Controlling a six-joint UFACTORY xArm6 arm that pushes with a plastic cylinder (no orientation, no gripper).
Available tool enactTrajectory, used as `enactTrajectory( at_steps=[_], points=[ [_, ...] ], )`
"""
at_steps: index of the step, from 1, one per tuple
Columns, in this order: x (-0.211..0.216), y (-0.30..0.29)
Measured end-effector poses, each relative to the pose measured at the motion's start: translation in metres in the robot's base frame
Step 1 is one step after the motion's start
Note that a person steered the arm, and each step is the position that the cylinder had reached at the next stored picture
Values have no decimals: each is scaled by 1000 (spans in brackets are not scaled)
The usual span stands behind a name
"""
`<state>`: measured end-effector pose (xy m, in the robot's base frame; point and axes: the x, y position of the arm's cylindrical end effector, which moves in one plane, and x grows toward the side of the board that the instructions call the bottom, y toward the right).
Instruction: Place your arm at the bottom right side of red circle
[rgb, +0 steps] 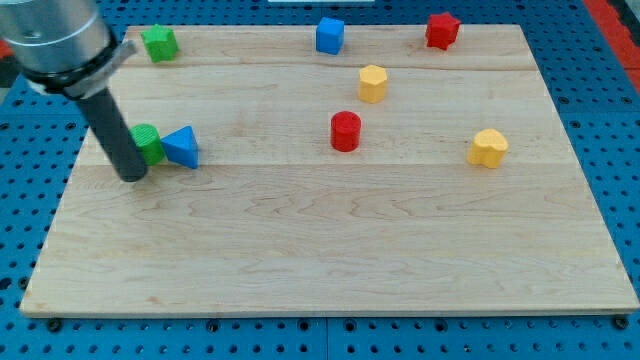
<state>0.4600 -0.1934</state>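
Observation:
The red circle block (345, 131) stands near the middle of the wooden board (330, 250). My tip (132, 175) is far to the view's left of it, touching down just left of a green round block (148, 143), which sits against a blue triangle block (183, 146). The rod partly hides the green round block's left side.
A green block (158, 43) is at the top left. A blue square block (330, 35) and a red block (441, 30) are along the top. A yellow block (372, 83) sits above the red circle; another yellow block (488, 148) is at the right.

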Motion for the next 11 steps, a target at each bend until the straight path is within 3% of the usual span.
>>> enactTrajectory(
  at_steps=[4, 11],
  points=[
    [-2, 226],
    [-8, 239]
  ],
)
